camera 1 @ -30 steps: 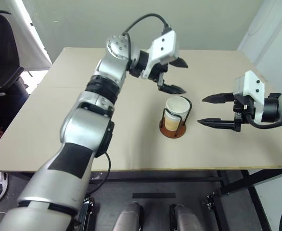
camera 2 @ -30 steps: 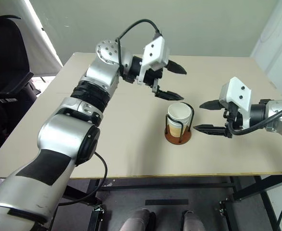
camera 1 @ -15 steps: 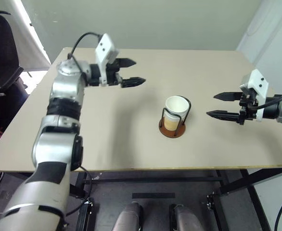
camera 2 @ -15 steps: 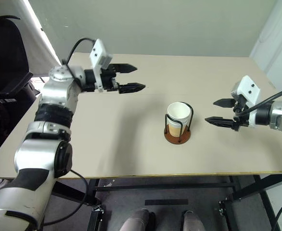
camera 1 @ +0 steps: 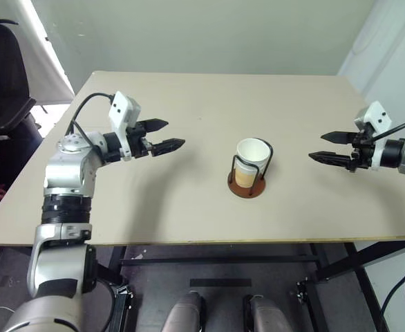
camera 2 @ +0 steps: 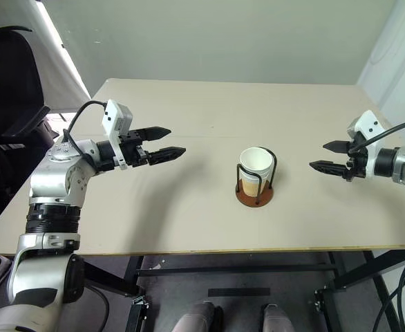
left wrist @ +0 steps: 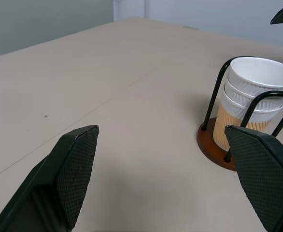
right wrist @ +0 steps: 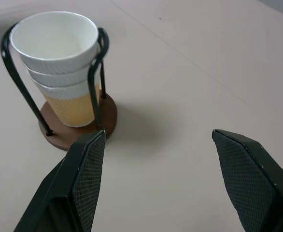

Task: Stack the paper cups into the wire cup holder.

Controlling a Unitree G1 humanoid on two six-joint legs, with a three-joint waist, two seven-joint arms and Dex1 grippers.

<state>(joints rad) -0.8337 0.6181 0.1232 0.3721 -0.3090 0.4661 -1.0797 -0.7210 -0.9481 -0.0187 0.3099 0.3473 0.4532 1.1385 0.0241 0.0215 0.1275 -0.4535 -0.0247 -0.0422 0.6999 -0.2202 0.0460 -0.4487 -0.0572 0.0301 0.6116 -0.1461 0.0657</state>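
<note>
Three paper cups (camera 1: 252, 159) sit nested inside the wire cup holder (camera 1: 247, 185), upright near the table's middle; the stack (right wrist: 59, 63) shows white rims over a pale orange side. My left gripper (camera 1: 166, 135) hovers open well to the left of the holder, pointing toward it with nothing between its fingers (left wrist: 69, 174). On the far right my right gripper (camera 1: 325, 146) is open too, empty and aimed at the holder from a distance.
The beige table (camera 1: 189, 200) carries just the holder. A black chair (camera 1: 2, 83) stands beyond the left edge, and a pale wall runs behind the far edge.
My left arm has swung from above the holder out to the left and down. The right gripper has drawn back to the right, away from the holder. The cups stayed put.
</note>
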